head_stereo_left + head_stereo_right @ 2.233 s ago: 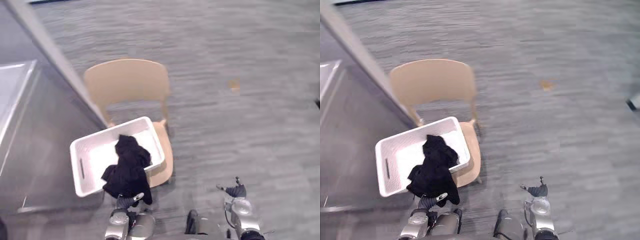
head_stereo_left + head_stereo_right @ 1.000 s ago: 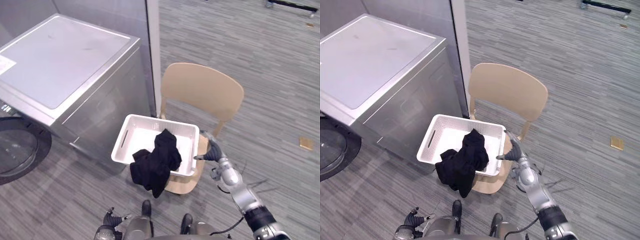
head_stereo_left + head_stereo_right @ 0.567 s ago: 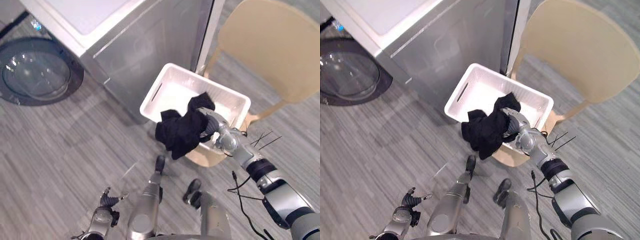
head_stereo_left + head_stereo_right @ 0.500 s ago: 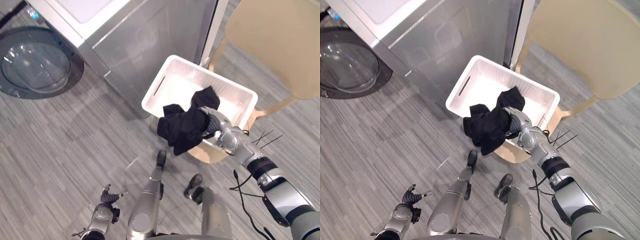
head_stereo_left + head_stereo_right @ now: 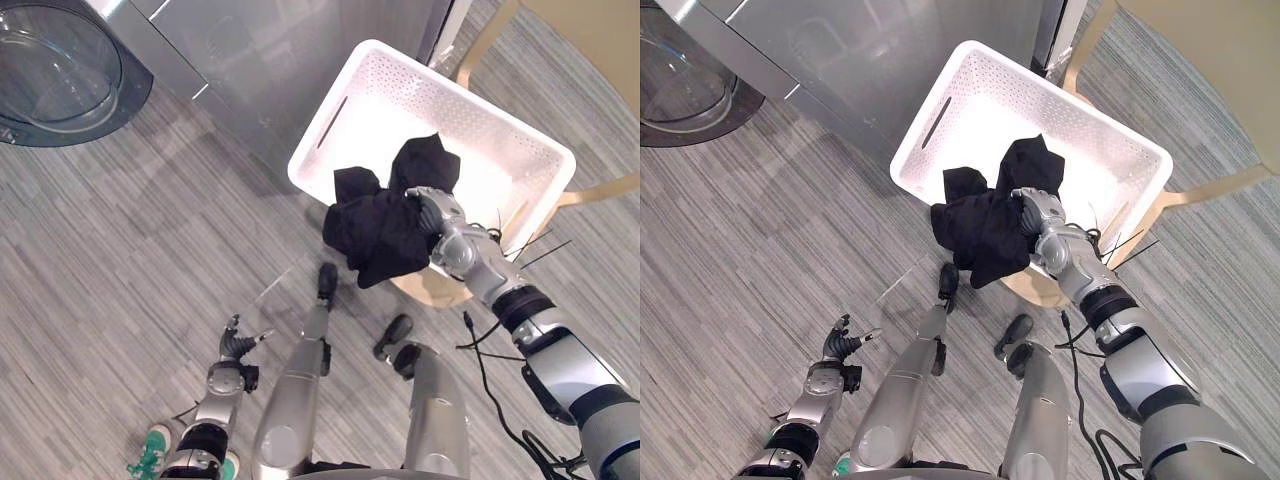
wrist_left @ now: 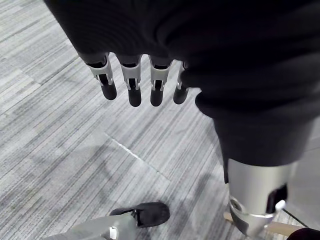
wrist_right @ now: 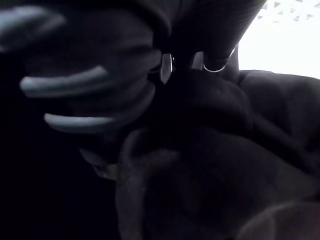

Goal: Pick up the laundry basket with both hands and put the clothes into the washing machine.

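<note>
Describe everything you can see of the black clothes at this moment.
The black clothes are a crumpled bundle of dark, soft-looking fabric with no visible print. Part lies inside the white laundry basket; the rest spills over its near rim and hangs down outside it. The right hand is pressed against the bundle at that rim. Separate garments cannot be told apart.

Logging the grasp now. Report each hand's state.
Left hand: open, holding nothing.
Right hand: closing on the black clothes.
</note>
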Available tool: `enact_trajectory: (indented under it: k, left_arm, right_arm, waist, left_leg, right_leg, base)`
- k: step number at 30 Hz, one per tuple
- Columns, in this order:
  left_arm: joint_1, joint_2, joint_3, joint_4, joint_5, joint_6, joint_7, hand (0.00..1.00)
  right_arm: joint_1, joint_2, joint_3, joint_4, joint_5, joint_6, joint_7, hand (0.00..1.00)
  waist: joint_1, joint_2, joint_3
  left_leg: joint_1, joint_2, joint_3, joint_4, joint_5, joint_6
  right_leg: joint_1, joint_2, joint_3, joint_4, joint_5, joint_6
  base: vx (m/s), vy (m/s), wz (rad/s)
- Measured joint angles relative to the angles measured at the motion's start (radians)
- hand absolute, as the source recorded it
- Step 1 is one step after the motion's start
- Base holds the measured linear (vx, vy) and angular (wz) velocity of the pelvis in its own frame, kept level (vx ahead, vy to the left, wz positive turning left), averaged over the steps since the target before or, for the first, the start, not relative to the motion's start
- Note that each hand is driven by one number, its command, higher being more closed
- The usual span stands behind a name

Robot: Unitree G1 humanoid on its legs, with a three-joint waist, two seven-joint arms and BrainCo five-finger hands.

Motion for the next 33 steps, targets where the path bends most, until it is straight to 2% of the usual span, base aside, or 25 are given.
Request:
enact_trajectory:
  k: [2,5,6,7,9,11,14,15,16,20,25,28,30,33]
  left_arm:
    - [0.001,-0.001,-0.016,0.000,0.001,0.000,0.000,0.00]
    - [0.002,-0.010,-0.017,0.002,0.003,0.003,-0.001,0.00]
    - [0.002,-0.010,-0.017,0.002,0.003,0.003,-0.001,0.00]
    - [0.003,-0.009,-0.016,0.004,0.005,0.008,-0.001,0.00]
    - [0.012,-0.009,-0.013,0.012,0.007,0.016,-0.001,0.00]
    - [0.055,-0.006,-0.005,0.032,0.019,0.033,-0.002,0.00]
    - [0.114,-0.008,0.016,0.072,0.035,0.059,-0.006,0.00]
    - [0.125,-0.008,0.022,0.075,0.037,0.066,-0.007,0.00]
    - [0.153,-0.007,0.032,0.078,0.041,0.078,-0.007,0.00]
    - [0.191,-0.005,0.076,0.096,0.042,0.092,-0.009,0.00]
    - [0.255,-0.006,0.145,0.125,0.041,0.115,-0.021,0.00]
    - [0.281,-0.004,0.171,0.156,0.040,0.117,-0.029,0.00]
    - [0.284,-0.002,0.171,0.159,0.040,0.117,-0.029,0.00]
    - [0.259,0.000,0.169,0.149,0.040,0.111,-0.029,0.00]
  right_arm:
    - [0.045,0.015,-0.052,-0.067,0.016,-0.001,-0.002,1.00]
    - [0.144,0.062,-0.188,-0.182,0.051,-0.001,-0.021,1.00]
    - [0.144,0.062,-0.188,-0.182,0.051,-0.001,-0.021,1.00]
    - [0.225,0.108,-0.289,-0.244,0.086,0.000,-0.041,1.00]
    - [0.304,0.165,-0.384,-0.281,0.158,0.001,-0.057,1.00]
    - [0.414,0.258,-0.477,-0.333,0.255,0.001,-0.080,1.00]
    - [0.524,0.327,-0.522,-0.376,0.377,0.000,-0.089,1.00]
    - [0.541,0.338,-0.529,-0.381,0.400,0.000,-0.089,1.00]
    - [0.587,0.366,-0.545,-0.417,0.470,-0.002,-0.088,1.00]
    - [0.645,0.408,-0.544,-0.489,0.610,-0.006,-0.067,1.00]
    - [0.695,0.427,-0.489,-0.589,0.806,-0.046,-0.004,1.00]
    - [0.699,0.427,-0.425,-0.642,0.841,-0.071,0.035,1.00]
    - [0.699,0.428,-0.403,-0.650,0.841,-0.077,0.045,1.00]
    - [0.711,0.427,-0.397,-0.652,0.841,-0.078,0.057,1.00]
  waist:
    - [-0.001,-0.001,0.000]
    - [-0.020,-0.003,-0.001]
    - [-0.020,-0.003,-0.001]
    - [-0.023,-0.007,-0.004]
    - [-0.027,-0.017,-0.011]
    - [-0.042,-0.040,-0.044]
    - [-0.062,-0.060,-0.117]
    - [-0.068,-0.060,-0.127]
    - [-0.073,-0.061,-0.163]
    - [-0.073,-0.057,-0.218]
    - [-0.074,-0.057,-0.265]
    - [-0.073,-0.059,-0.275]
    - [-0.075,-0.059,-0.275]
    - [-0.084,-0.057,-0.275]
  left_leg:
    - [0.034,0.002,0.000,-0.018,0.000,0.000]
    - [0.070,0.001,0.000,-0.020,-0.001,0.000]
    - [0.070,0.001,0.000,-0.020,-0.001,0.000]
    - [0.089,0.005,-0.001,-0.021,-0.002,0.000]
    - [0.123,0.007,-0.003,-0.021,-0.008,0.000]
    - [0.162,0.013,-0.003,-0.021,-0.020,-0.003]
    - [0.200,0.021,-0.005,-0.021,-0.028,-0.013]
    - [0.211,0.022,-0.005,-0.021,-0.031,-0.017]
    - [0.244,0.024,-0.003,-0.021,-0.040,-0.025]
    - [0.300,0.039,0.016,-0.022,-0.068,-0.020]
    - [0.379,0.066,0.094,-0.024,-0.099,-0.017]
    - [0.395,0.084,0.161,-0.024,-0.104,-0.012]
    - [0.397,0.088,0.174,-0.023,-0.104,-0.012]
    - [0.383,0.089,0.125,-0.023,-0.107,-0.009]
  right_leg:
    - [0.028,0.004,0.002,-0.006,-0.002,0.000]
    - [0.073,0.010,0.004,-0.036,-0.005,0.005]
    - [0.073,0.010,0.004,-0.036,-0.005,0.005]
    - [0.099,0.022,0.009,-0.057,-0.002,0.009]
    - [0.136,0.029,0.012,-0.075,0.001,0.013]
    - [0.188,0.044,0.015,-0.112,0.009,0.024]
    - [0.251,0.067,0.017,-0.180,0.030,0.036]
    - [0.269,0.072,0.017,-0.194,0.034,0.038]
    - [0.308,0.079,0.023,-0.227,0.047,0.041]
    - [0.372,0.110,0.054,-0.296,0.079,0.043]
    - [0.439,0.151,0.132,-0.388,0.128,0.049]
    - [0.434,0.171,0.200,-0.411,0.167,0.036]
    - [0.420,0.174,0.220,-0.391,0.170,0.036]
    - [0.408,0.190,0.294,-0.313,0.139,0.072]
  base:
    - [0.02,-0.080,0.00]
    - [0.00,-0.028,-0.01]
    - [-0.01,-0.017,-0.04]
    - [-0.01,-0.021,-0.05]
    - [0.00,-0.028,-0.06]
    - [0.02,-0.038,-0.07]
    - [0.06,-0.028,-0.09]
    - [0.07,-0.021,-0.11]
    - [0.03,-0.005,-0.11]
    - [0.01,-0.009,-0.28]
    - [-0.03,-0.009,-0.48]
    - [-0.04,0.003,-0.70]
    - [-0.04,-0.003,-0.30]
    - [-0.07,-0.026,0.53]
